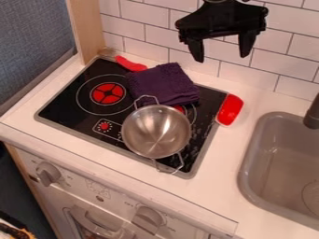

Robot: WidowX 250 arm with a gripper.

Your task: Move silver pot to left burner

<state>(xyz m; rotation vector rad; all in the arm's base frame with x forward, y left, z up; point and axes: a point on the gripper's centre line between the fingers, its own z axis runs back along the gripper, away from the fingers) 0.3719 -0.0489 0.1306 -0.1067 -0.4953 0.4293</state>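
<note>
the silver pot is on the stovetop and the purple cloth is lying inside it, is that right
The purple cloth is not inside the silver pot: the camera view shows it lying behind the pot, on the wall side. The pot is indeed on the stovetop.

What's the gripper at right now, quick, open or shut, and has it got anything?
Gripper: open, its two fingers spread well apart, holding nothing.
</note>
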